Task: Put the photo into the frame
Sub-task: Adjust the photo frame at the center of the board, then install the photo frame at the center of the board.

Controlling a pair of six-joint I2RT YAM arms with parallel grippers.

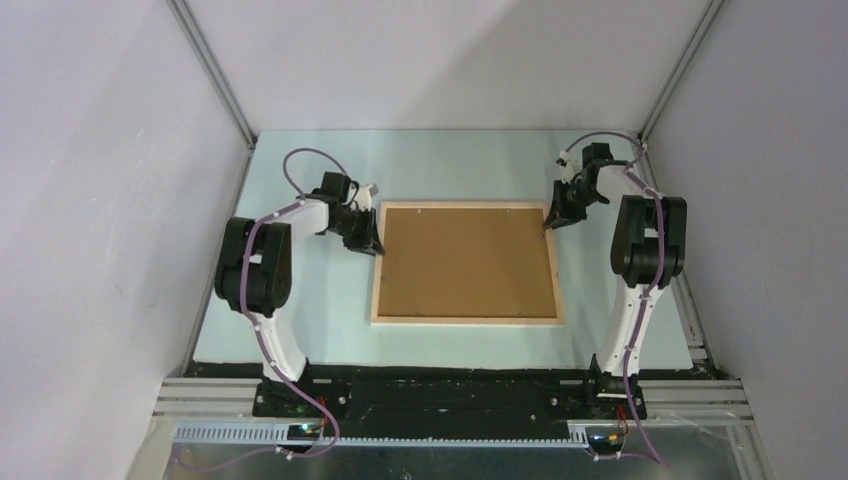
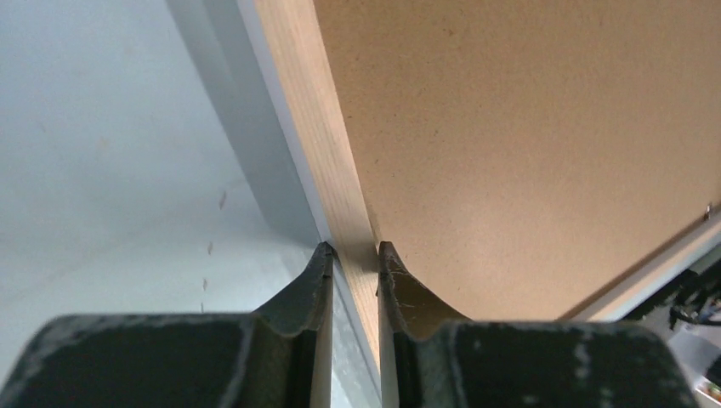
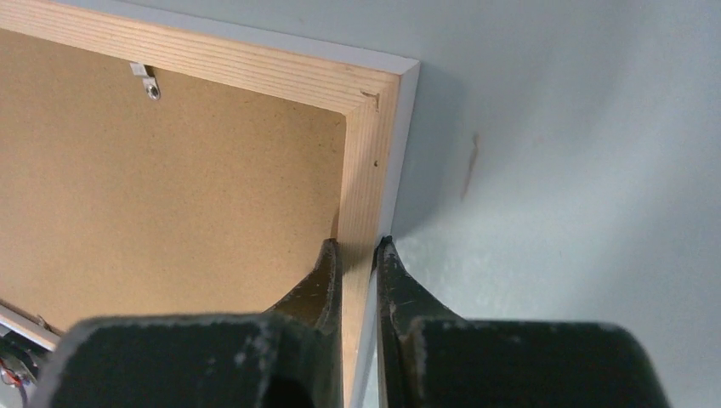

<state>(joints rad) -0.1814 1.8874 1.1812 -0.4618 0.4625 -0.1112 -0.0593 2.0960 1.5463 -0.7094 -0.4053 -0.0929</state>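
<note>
The frame [image 1: 465, 320] lies back up on the pale table, and the brown backing board [image 1: 465, 260] fills its opening. My left gripper [image 1: 372, 243] is at the frame's left rail, a little beyond its middle. In the left wrist view its jaws [image 2: 353, 251] are shut across the bare-wood left rail [image 2: 327, 153], one finger outside and one on the board [image 2: 527, 144] side. My right gripper [image 1: 551, 222] is at the far-right corner. Its jaws [image 3: 358, 245] pinch the right rail [image 3: 371, 170] in the same way. The photo is not in view.
A small metal tab [image 3: 146, 81] sits on the far rail's inner edge over the board [image 3: 170, 195]. Grey cell walls and aluminium posts [image 1: 215, 75] close in the table on three sides. The arm bases [image 1: 290, 395] stand at the near edge.
</note>
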